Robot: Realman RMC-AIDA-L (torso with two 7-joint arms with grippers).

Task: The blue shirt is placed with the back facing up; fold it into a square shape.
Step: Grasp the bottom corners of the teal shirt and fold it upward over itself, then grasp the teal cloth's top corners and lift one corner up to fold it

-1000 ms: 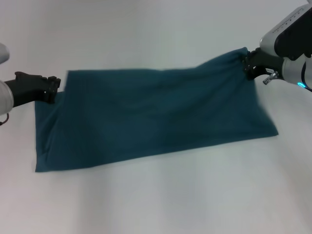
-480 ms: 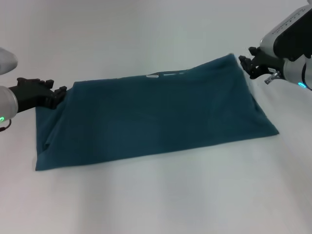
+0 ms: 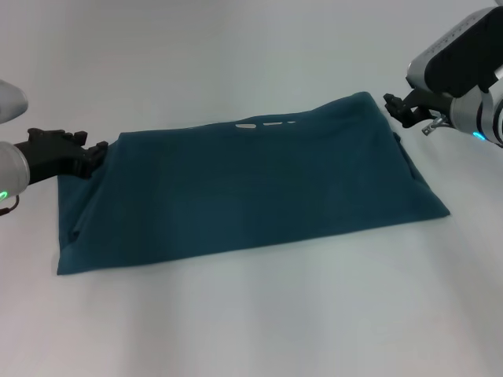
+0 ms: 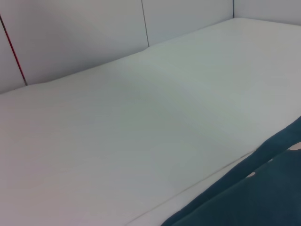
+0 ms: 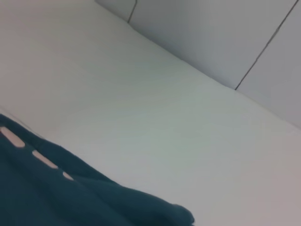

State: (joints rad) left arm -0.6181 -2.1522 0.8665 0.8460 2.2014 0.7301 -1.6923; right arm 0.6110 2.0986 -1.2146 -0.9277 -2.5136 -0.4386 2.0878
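Observation:
The blue shirt (image 3: 244, 192) lies flat on the white table as a wide folded band with its plain side up. A few cream letter bits (image 3: 263, 123) peek out along its far edge. My left gripper (image 3: 88, 148) sits at the shirt's far left corner, open, its fingertips just at the cloth's edge. My right gripper (image 3: 395, 108) hovers open just beyond the far right corner, apart from the fabric. In the left wrist view a strip of the blue shirt (image 4: 254, 197) shows, and in the right wrist view the blue shirt (image 5: 56, 193) shows with its cream marks.
The white table (image 3: 251, 314) stretches wide on all sides of the shirt. Pale wall panels (image 4: 70, 33) stand behind its far edge.
Both grippers have let go of the shirt's far corners. The raised far right corner has dropped flat, and the right gripper has stayed nearly in place.

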